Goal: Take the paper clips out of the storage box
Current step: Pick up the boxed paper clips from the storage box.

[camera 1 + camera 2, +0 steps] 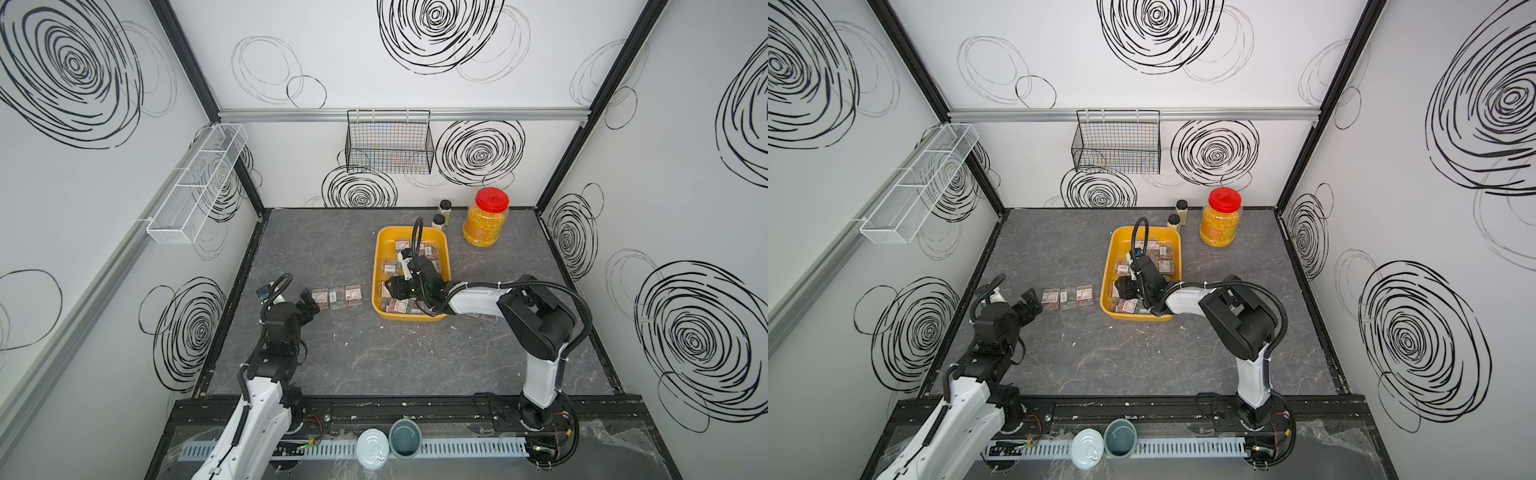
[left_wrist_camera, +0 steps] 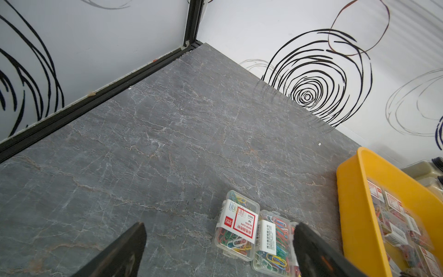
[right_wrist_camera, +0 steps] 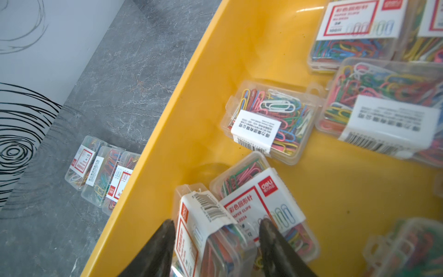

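**Unloading at an early stage: three cases out, the bulk not yet removed.**

Three cases of paper clips [image 1: 336, 298] lie flat in a touching row on the worktop [image 1: 374, 361], just beside the storage box [image 1: 375, 274] on the side toward the left arm. Many more lie inside the box [image 3: 271, 122], some overlapping (well over half the job is left, in my judgement). The cases are small, flat and of clear rigid plastic, with wrapped white-and-red paper labels and multicoloured wire clips showing through. The box is shallow, glossy yellow plastic with rounded corners, and the worktop is matt grey with marble-like veining. The right gripper [image 3: 217, 224] sits low in the box, jaws partway apart astride a tipped case [image 3: 206, 230] that leans on its neighbour. Whether it pinches that case I cannot tell. The left gripper [image 1: 309, 302] hangs wide and empty by the row.
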Tool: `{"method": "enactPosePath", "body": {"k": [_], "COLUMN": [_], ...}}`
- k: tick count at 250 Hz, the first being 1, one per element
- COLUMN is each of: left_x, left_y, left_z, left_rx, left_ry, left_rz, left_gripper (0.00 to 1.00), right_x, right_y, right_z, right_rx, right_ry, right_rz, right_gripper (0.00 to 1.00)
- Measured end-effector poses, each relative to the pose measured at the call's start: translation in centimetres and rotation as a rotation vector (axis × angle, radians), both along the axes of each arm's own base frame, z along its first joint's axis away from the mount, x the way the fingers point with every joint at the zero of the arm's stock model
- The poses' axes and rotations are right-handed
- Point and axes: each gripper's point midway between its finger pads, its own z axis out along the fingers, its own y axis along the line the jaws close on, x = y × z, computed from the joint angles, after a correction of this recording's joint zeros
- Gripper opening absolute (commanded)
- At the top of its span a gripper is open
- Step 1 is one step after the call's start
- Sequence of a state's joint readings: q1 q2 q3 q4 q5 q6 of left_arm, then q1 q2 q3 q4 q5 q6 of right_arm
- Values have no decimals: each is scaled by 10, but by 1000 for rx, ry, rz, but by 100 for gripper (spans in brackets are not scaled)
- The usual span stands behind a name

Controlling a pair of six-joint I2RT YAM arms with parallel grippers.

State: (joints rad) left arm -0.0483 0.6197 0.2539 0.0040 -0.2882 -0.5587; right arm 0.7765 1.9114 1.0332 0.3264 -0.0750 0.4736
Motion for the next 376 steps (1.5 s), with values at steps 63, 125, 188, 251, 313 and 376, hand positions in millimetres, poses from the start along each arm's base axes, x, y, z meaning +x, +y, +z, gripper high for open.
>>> {"method": "enactPosePath", "body": {"k": [63, 125, 188, 251, 313, 376], "left_x": [-1, -1, -1, -1, -10, -17], "left_y": [2, 3, 3, 5, 9, 10], "left_z": [2, 1, 0, -2, 7, 3], "left_rx": [-8, -12, -18, -20, -8, -8], "left_ry": [-9, -9, -5, 2, 77, 111], "left_rz": [9, 11, 12, 19, 39, 47], "left_gripper": [99, 99, 99, 99, 99, 99], "right_x": [-1, -6, -6, 1, 4, -12], "right_y": [3, 4, 3, 4, -12, -39], "right_z": [1, 0, -1, 10, 28, 106], "right_rx": [8, 4, -30, 32, 105, 196], "right_ry": [-2, -63, -117, -123, -90, -196], "right_rz": [13, 76, 116, 122, 101, 62], "right_gripper": [57, 50, 39, 29, 24, 22]}}
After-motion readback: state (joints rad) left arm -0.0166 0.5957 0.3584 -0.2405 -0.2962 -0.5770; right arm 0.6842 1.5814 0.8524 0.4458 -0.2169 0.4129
